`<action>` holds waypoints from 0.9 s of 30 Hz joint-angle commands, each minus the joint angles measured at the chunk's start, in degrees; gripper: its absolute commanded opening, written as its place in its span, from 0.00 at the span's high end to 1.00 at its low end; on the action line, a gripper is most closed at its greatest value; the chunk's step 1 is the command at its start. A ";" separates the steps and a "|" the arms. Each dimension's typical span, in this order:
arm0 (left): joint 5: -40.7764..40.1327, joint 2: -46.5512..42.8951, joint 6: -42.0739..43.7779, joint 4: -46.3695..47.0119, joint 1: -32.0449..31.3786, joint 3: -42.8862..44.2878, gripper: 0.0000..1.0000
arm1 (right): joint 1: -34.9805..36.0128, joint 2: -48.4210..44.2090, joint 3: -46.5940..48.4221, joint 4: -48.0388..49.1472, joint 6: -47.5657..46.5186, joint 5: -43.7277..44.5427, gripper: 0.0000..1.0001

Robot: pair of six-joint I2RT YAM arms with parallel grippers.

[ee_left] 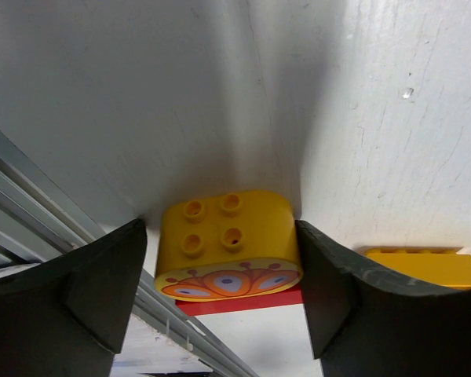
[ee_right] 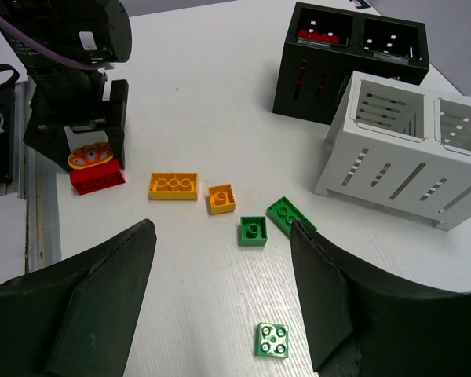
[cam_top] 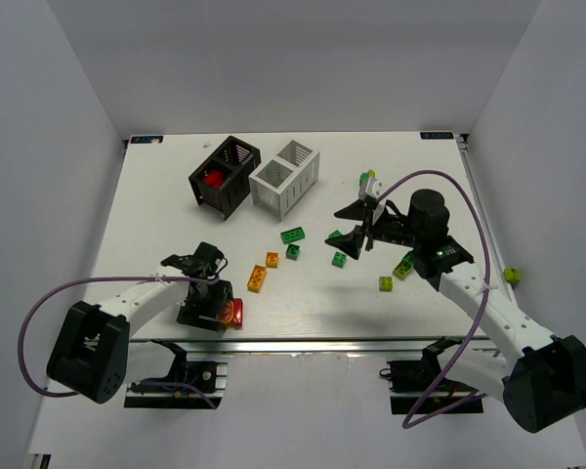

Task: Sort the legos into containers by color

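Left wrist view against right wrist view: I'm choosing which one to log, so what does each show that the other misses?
Only left wrist: the four studs on the yellow patterned brick, close up between the left fingers. Only right wrist: the black container, white container and green legos. Both: that yellow brick on a red brick, with an orange-yellow brick beside it.

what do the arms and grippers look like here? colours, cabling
Same build on both: left arm and right arm have white links, black joint housings and black bases. A purple cable loops off each. The left gripper and right gripper are matte black with two broad, wedge-shaped fingers.
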 commanded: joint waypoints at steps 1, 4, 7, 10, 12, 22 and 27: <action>-0.83 0.28 0.34 1.55 -0.07 0.97 0.19 | -0.25 -0.70 -0.35 1.92 0.99 -0.82 0.26; -0.83 -0.16 0.42 1.98 -0.07 1.42 0.30 | -0.25 -0.70 -0.53 1.92 1.43 -0.99 0.26; -0.30 -1.04 0.60 3.39 -0.07 1.59 0.52 | -0.25 -0.70 -0.62 1.57 2.21 -1.52 0.26; 0.05 -2.10 2.61 5.05 -0.07 2.73 0.73 | -0.25 -0.09 -0.70 0.61 3.96 -3.18 0.28; 2.32 -2.36 6.11 8.13 -0.07 4.04 0.81 | -0.17 0.35 -0.70 0.52 6.16 -4.59 0.32; 10.68 -2.89 22.39 30.44 -0.33 8.62 1.00 | 2.55 14.22 8.77 -4.93 26.64 -6.01 0.37; 12.18 -1.49 28.63 36.79 -0.86 11.69 1.00 | 6.77 19.78 15.90 -10.20 30.17 0.48 0.31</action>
